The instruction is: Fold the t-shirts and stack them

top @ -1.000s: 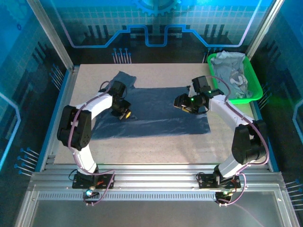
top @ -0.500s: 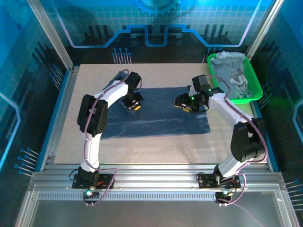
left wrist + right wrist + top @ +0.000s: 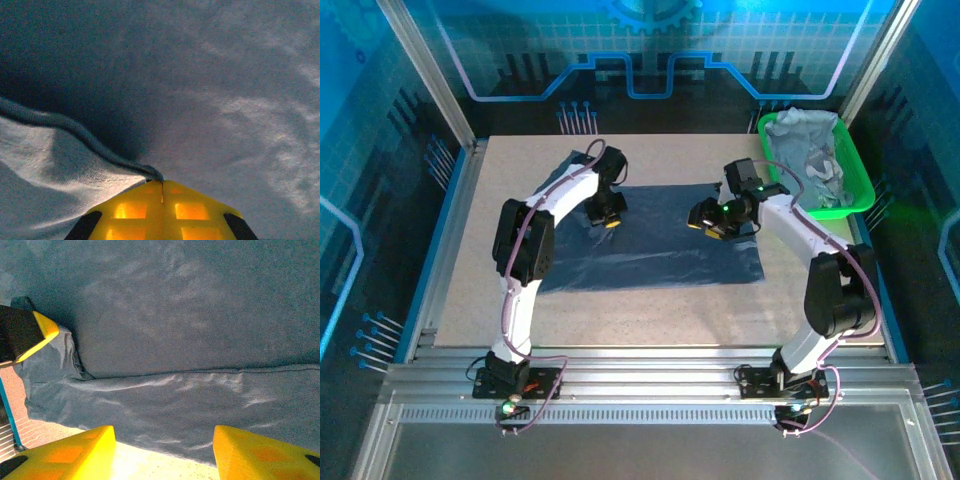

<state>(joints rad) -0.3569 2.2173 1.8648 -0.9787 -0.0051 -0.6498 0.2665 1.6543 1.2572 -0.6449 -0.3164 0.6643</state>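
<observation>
While the shirt (image 3: 660,245) lay spread flat across the middle of the frame, the left gripper (image 3: 611,219) sat at its upper left, jaws pinched together on a raised edge (image 3: 75,131) of the cloth. The right gripper (image 3: 706,222) hovered at the shirt's upper right with its jaws apart and nothing between them, the cloth lying just beneath.

The fabric looked light, soft and limp. It would likely sag and drag from any single pinch, so hems and corners, taken by both arms at matching points, seemed the best holds.

Paler shirts (image 3: 810,150) were heaped in the tray (image 3: 865,192) at the upper right, well apart from the spread one. The table (image 3: 650,318) was pale, speckled and matte, probably grippy enough to wrinkle dragged cloth. Blue-lit panels (image 3: 420,80) closed in the sides, and bare table showed along the lower edge, room enough for a stack.
</observation>
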